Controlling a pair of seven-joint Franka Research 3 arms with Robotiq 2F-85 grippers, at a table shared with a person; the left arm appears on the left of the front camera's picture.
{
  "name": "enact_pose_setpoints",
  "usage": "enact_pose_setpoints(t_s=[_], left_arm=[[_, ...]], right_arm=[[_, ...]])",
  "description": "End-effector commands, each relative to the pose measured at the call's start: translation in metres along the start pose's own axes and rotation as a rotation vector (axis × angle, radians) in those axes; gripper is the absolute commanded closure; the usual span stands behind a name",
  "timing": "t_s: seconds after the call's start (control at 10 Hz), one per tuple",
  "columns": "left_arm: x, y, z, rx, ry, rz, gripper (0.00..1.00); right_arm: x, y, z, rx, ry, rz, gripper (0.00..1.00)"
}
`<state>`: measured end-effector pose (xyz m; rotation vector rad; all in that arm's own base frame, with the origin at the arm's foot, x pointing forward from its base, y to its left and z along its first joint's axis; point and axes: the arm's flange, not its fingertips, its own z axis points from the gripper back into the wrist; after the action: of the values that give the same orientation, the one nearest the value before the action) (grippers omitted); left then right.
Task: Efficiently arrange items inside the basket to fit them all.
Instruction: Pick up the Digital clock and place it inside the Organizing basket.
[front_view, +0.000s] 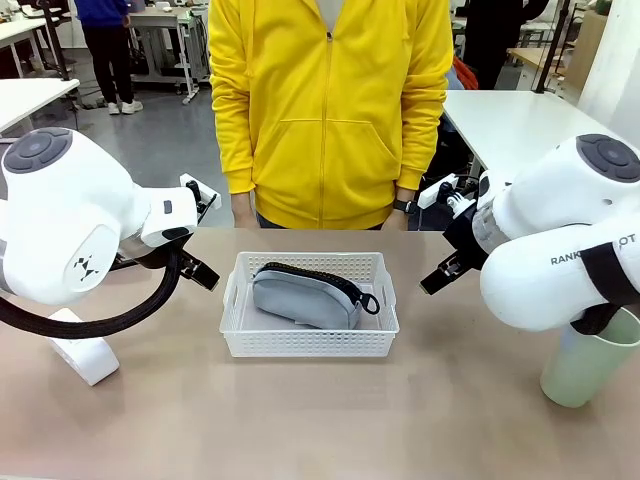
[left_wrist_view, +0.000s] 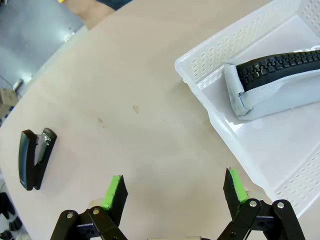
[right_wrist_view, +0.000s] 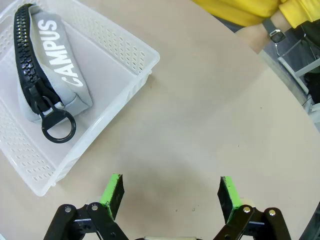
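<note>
Right claw (right_wrist_view: 171, 195) gapes over the desk (right_wrist_view: 210, 115).
Grey pouch (right_wrist_view: 62, 75) lies in the basket (right_wrist_view: 120, 105), ring pull (right_wrist_view: 58, 127) seemingly resting on its floor.

Beyond the beige tabletop (front_view: 300, 420) stand white tables (front_view: 510, 125) on grey floor (front_view: 165, 135).

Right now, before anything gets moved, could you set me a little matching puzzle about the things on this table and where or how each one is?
Things:
1. pouch
2. stapler
3. cup
4. left gripper

Descriptions:
A. open, holding nothing
B. pale green, standing upright
C. lying inside the basket
D. black, lying flat outside the basket

Pairs: 1-C, 2-D, 3-B, 4-A
</note>
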<state>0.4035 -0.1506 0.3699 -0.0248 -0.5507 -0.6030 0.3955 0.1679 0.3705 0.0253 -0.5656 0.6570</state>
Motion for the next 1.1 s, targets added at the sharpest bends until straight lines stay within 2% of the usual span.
enact_pose_setpoints(t_s=[0.0,0.5,0.7,0.8,0.9,1.0], left_arm=[[0.000,0.000,0.000,0.000,0.000,-0.001,0.00],[0.000,0.000,0.000,0.000,0.000,0.000,0.00],[-0.008,-0.001,0.013,-0.125,0.031,-0.073,0.00],[-0.012,0.001,0.023,-0.177,0.042,-0.075,0.00],[-0.013,0.007,0.040,-0.187,0.043,-0.027,0.00],[-0.013,0.013,0.061,-0.266,0.081,0.058,0.00]], right_arm=[[0.000,0.000,0.000,0.000,0.000,-0.001,0.00],[0.000,0.000,0.000,0.000,0.000,0.000,0.00],[0.007,0.002,0.013,0.043,0.017,0.043,0.00],[0.007,-0.001,0.023,0.084,0.034,0.018,0.00],[0.008,-0.011,0.041,0.071,0.028,-0.066,0.00],[0.010,-0.021,0.060,0.143,0.058,-0.103,0.00]])
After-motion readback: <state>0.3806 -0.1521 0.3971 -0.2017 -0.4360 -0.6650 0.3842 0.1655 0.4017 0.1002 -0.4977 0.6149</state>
